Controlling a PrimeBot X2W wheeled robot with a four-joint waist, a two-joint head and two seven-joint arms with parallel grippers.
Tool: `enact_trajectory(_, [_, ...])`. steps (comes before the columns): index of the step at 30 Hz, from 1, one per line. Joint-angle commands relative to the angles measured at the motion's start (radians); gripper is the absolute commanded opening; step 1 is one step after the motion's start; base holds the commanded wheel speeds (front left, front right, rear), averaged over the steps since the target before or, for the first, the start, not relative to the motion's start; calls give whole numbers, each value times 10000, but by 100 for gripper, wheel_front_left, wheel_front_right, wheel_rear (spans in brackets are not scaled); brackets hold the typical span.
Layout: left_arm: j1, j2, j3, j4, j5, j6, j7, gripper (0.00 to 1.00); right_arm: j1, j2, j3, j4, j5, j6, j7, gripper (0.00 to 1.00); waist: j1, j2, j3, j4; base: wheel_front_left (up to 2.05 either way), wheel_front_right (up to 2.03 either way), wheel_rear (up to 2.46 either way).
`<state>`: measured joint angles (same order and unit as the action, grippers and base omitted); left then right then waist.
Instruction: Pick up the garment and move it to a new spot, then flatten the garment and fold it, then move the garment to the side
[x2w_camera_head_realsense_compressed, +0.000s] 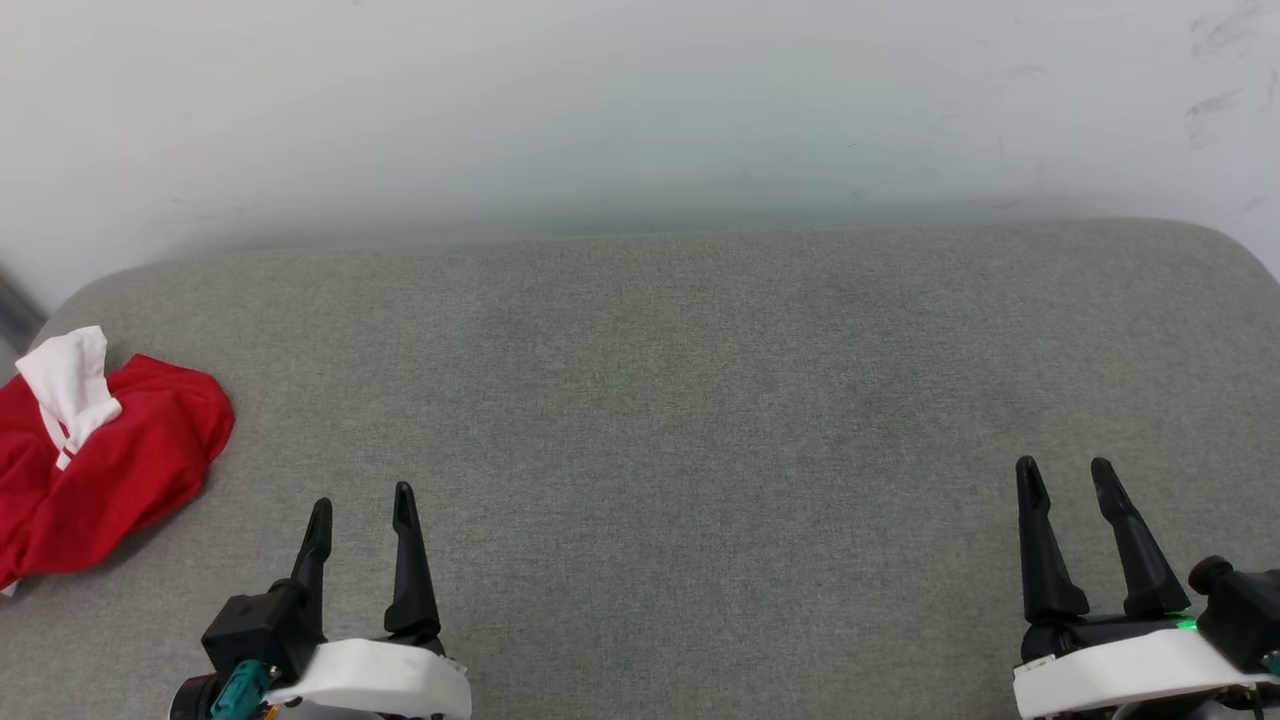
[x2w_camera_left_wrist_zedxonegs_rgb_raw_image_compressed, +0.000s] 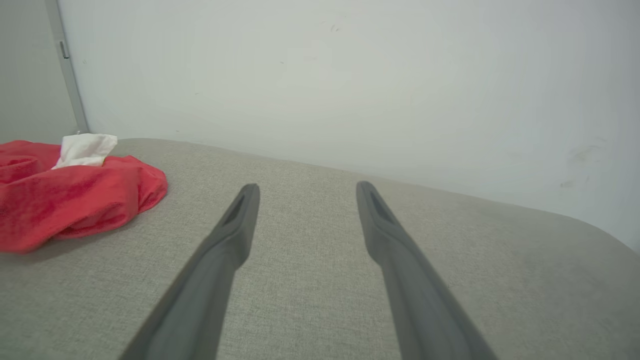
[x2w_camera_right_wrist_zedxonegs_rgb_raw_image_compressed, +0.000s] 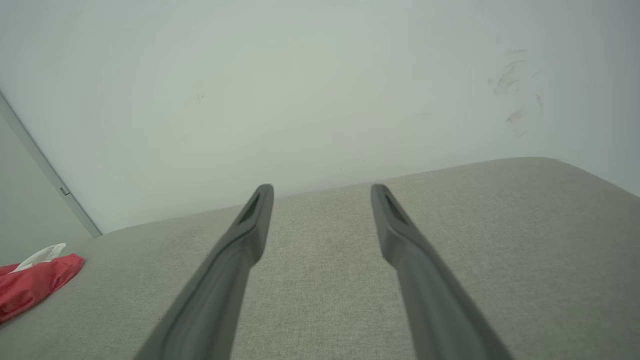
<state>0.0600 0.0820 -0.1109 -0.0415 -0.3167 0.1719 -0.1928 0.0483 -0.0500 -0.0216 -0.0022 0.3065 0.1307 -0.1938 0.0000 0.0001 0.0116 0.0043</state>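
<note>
Garment (x2w_camera_head_realsense_compressed: 130, 470): lies crumpled in a heap at the left edge of the head view, mid-height, on the grey pad (x2w_camera_head_realsense_compressed: 700, 400). It is mostly red, white at its upper left. Part of it runs past the frame edge. No number is visible.

Left gripper (x2w_camera_head_realsense_compressed: 362, 497): at the lower left of the head view, fingers pointing up the frame. Jaws are released, with a clear gap between the fingers and nothing in it. The gripper is near the garment, to its right and apart from it. In the left wrist view, the left gripper (x2w_camera_left_wrist_zedxonegs_rgb_raw_image_compressed: 307, 186) is spread above bare pad, and the garment (x2w_camera_left_wrist_zedxonegs_rgb_raw_image_compressed: 75, 200) sits at the left edge.

Right gripper (x2w_camera_head_realsense_compressed: 1064, 465): at the lower right of the head view, well apart from the garment. Jaws are released and hold nothing. In the right wrist view, the right gripper (x2w_camera_right_wrist_zedxonegs_rgb_raw_image_compressed: 322, 187) is spread above the pad, and the garment (x2w_camera_right_wrist_zedxonegs_rgb_raw_image_compressed: 35, 280) shows at the lower left corner.

A pale wall (x2w_camera_head_realsense_compressed: 640, 100) fills the top of the frame behind the pad.
</note>
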Motion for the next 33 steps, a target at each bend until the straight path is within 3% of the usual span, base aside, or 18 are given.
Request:
enact_trajectory(1, [81,30,-12,-61,299,-52,-103,100,75,-8,11,-142,-305,0,-101,100,0,-1,7,1,0,0,0])
enact_trajectory(33, [491,-277,372,128,2405,-566,-700,100,502,-3,170,-359,-1933,-1,-700,100,0,-1,-64,2,0,0,0])
